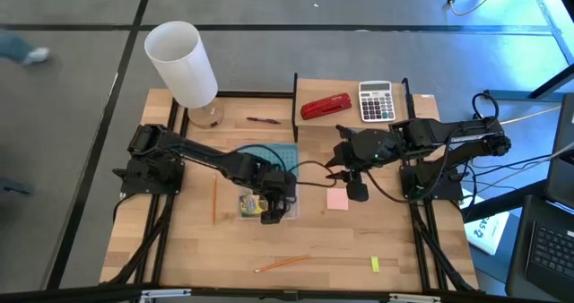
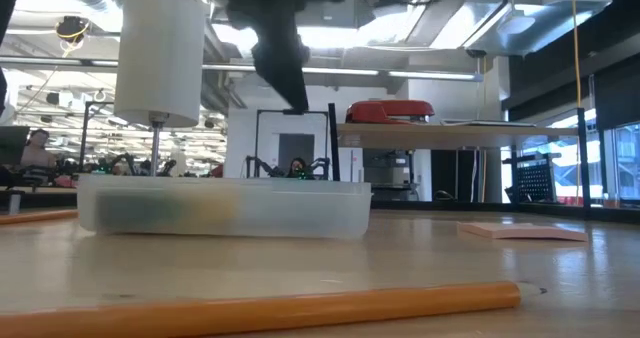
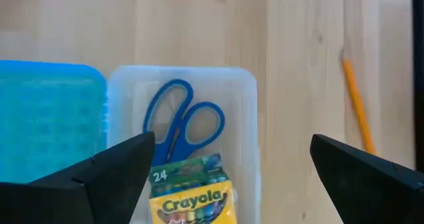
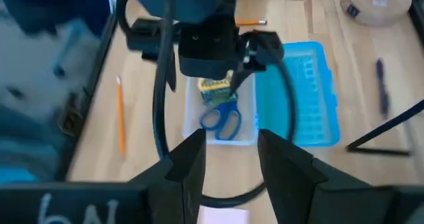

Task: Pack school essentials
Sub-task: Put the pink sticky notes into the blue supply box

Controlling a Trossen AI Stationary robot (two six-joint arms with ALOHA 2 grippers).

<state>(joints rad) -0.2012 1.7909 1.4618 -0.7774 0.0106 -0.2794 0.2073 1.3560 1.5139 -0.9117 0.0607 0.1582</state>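
A pencil (image 1: 282, 264) and a small yellow block (image 1: 375, 264) lie on the wooden worktop (image 1: 395, 240) at its near edge. Farther in, the left pincer (image 1: 273, 212), fingers apart and holding nothing, hangs over a clear plastic box (image 3: 248, 118) that holds blue-handled scissors (image 3: 180, 122) and a crayon pack (image 3: 190, 194); its ribbed blue lid (image 3: 50, 121) lies just beside it. A second pencil (image 1: 214, 198) lies left of the box. The pink pad (image 1: 337, 199) sits flat just under the right pincer (image 1: 352, 185), fingers slightly apart and empty. A thin pen (image 1: 263, 119) lies near the far edge.
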